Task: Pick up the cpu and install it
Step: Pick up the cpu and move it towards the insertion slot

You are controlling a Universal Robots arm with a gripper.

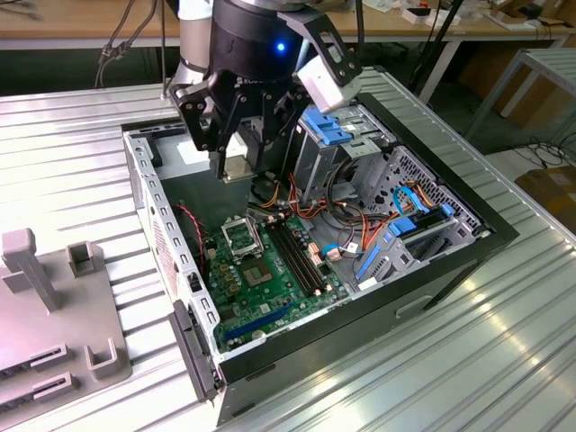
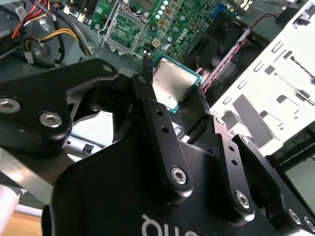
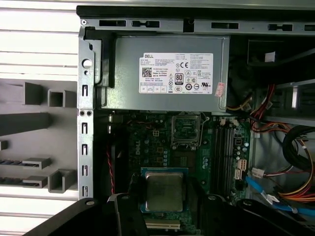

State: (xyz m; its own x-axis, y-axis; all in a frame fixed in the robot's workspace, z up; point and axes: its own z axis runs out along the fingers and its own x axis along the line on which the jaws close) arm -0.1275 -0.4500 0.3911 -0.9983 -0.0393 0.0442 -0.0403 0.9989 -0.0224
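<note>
The jaws pinch the cpu (image 3: pixel 164 191), held above the open case (image 3: pixel 84 147). The socket (image 3: pixel 187 129) looks empty, so the pick-up is done and installing is left.

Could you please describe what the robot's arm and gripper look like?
The gripper is matte black, built from flat linked bars joined by silver hex-socket bolts, with white lettering on its body. In the exterior view, the black wrist housing carries a small blue light, a white box-shaped unit sits on a black bracket beside it, and the arm above is silver-grey.
</note>
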